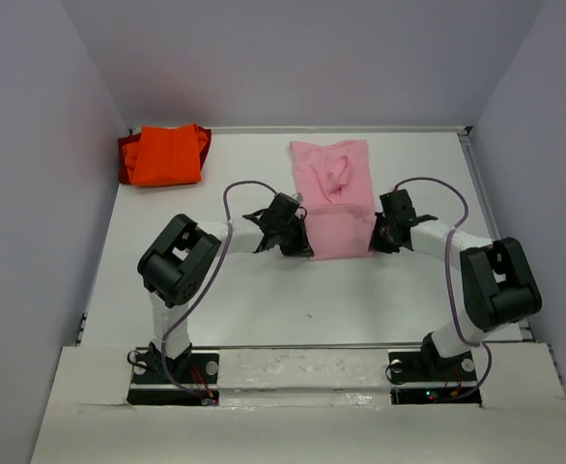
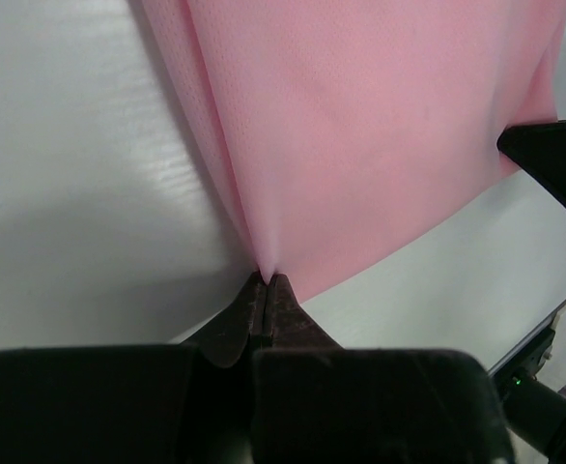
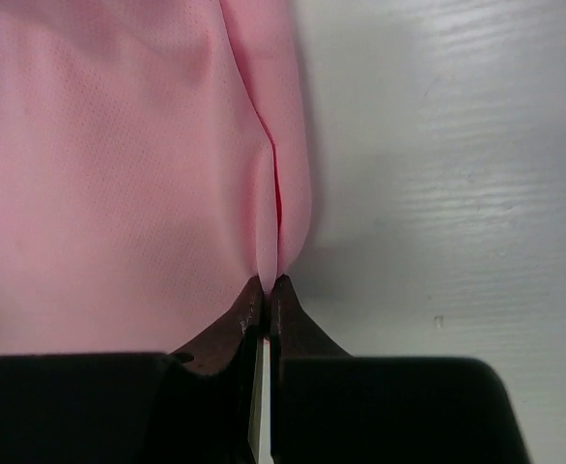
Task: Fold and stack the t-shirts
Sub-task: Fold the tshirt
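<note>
A light pink t-shirt (image 1: 333, 198) lies on the white table, folded into a long strip running away from the arms. My left gripper (image 1: 300, 244) is shut on its near left corner; the left wrist view shows the pink t-shirt (image 2: 380, 126) drawn into a point between the closed tips of that gripper (image 2: 266, 280). My right gripper (image 1: 374, 238) is shut on the near right corner, where the right wrist view shows the pink t-shirt (image 3: 119, 174) pinched in a small pleat by my right gripper (image 3: 268, 282). Orange t-shirts (image 1: 167, 155) lie folded in a pile at the far left corner.
Grey walls close in the white table (image 1: 264, 300) on the left, back and right. The two arm bases (image 1: 172, 372) (image 1: 433, 372) stand at the near edge. The right gripper's dark body (image 2: 553, 159) juts into the left wrist view.
</note>
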Controlling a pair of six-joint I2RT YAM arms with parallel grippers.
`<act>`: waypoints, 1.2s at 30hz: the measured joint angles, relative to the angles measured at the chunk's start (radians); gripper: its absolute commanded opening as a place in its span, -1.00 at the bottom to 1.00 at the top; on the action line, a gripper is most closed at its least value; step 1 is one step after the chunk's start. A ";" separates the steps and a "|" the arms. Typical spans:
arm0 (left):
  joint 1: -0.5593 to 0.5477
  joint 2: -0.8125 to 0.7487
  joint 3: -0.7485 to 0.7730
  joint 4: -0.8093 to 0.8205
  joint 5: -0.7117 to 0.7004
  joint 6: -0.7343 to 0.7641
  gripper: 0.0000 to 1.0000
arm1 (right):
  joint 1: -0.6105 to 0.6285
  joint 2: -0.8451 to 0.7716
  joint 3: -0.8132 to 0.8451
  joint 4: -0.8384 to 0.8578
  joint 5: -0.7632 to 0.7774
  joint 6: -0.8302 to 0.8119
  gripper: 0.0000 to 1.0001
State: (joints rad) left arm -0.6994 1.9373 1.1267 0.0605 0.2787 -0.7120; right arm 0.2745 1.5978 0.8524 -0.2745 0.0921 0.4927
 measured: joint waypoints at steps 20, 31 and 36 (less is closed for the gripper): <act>-0.098 -0.472 -0.431 -0.027 -0.050 -0.103 -1.00 | 0.085 -0.621 -0.218 -0.227 -0.217 0.121 -1.00; -0.012 -0.443 -0.046 -0.220 -0.158 0.022 -1.00 | 0.085 -0.446 -0.024 -0.240 -0.146 0.126 -1.00; 0.040 -0.339 0.044 -0.253 -0.159 0.061 -1.00 | 0.085 -0.282 0.118 -0.212 -0.089 0.105 -1.00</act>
State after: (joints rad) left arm -0.6598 1.5986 1.1709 -0.1925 0.1196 -0.6510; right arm 0.3599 1.3163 0.9703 -0.4866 0.0036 0.5980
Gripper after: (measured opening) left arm 0.018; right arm 0.041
